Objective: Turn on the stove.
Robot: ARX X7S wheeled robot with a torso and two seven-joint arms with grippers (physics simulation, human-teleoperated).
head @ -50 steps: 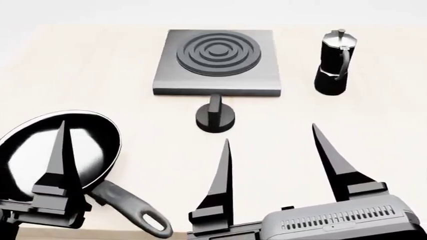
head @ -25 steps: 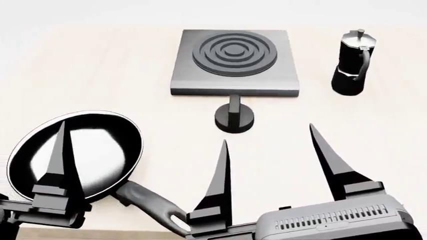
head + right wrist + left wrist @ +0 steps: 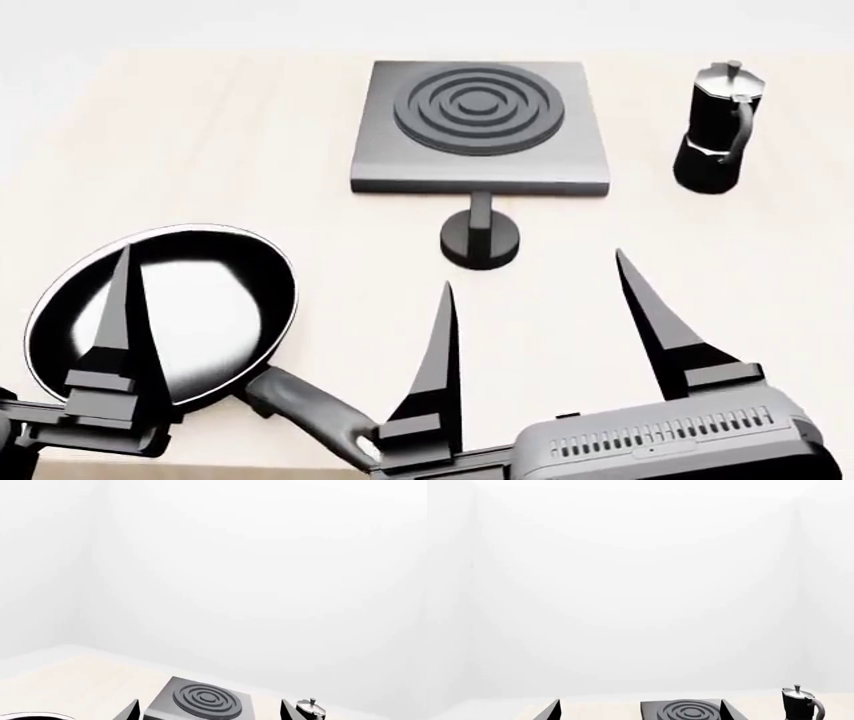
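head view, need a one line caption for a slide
Both hands open, the right hand short of the knob fronting the stove, pan at left, moka pot at right.

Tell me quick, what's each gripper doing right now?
Left gripper: open, holding nothing.
Right gripper: open, holding nothing, short of the knob.

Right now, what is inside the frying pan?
Nothing shows inside the frying pan, only its shiny bare bottom. One prong of the left gripper stands in front in the head view, so a thin strip stays hidden.
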